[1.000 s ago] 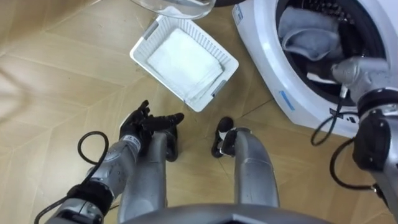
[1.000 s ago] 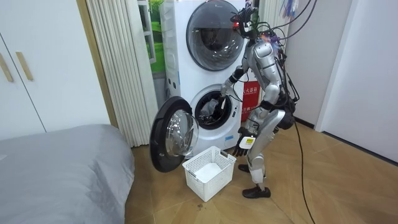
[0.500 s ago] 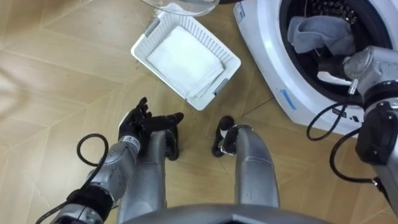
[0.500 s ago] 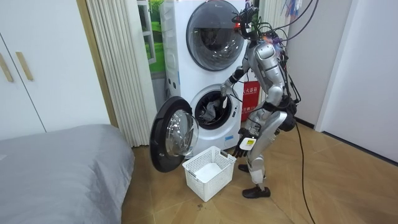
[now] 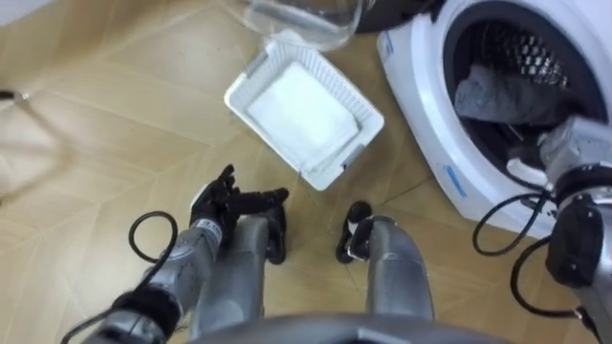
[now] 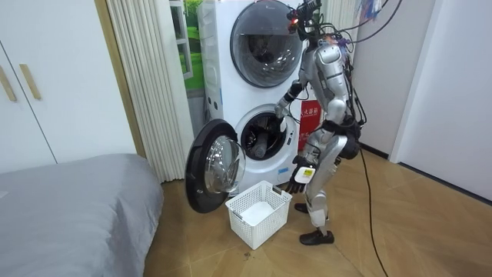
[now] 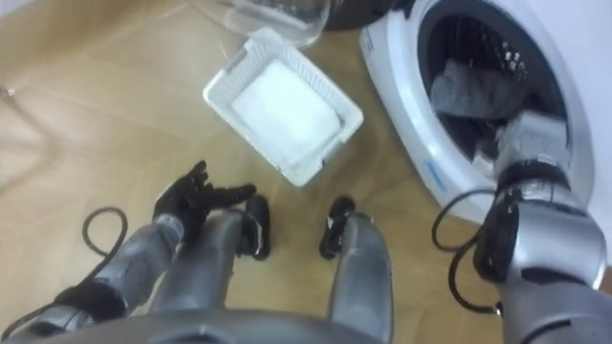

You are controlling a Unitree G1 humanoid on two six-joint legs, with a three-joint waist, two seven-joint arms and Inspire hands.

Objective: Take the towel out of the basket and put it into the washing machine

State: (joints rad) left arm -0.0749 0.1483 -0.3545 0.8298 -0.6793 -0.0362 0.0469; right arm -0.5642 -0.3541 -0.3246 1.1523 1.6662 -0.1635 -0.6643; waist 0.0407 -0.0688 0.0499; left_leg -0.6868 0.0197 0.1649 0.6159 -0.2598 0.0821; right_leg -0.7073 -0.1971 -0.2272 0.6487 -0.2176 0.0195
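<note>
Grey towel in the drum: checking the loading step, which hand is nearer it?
Right. The right hand reaches into the washing machine, close to the grey towel; the left hand hangs open beside the left leg, above the floor.

- The robot straightens up in front of the washing machine (image 6: 254, 92). A second ago its body leaned in toward the open drum (image 5: 535, 57), and now it stands taller and further back from it.
- Its right hand (image 6: 282, 108) pulls back from deep in the drum to the rim of the opening.
- The towel (image 5: 497, 96) no longer bulges out at the mouth of the drum. It now lies further inside, against the perforated wall.
- The head's view shifts with the rise.
</note>
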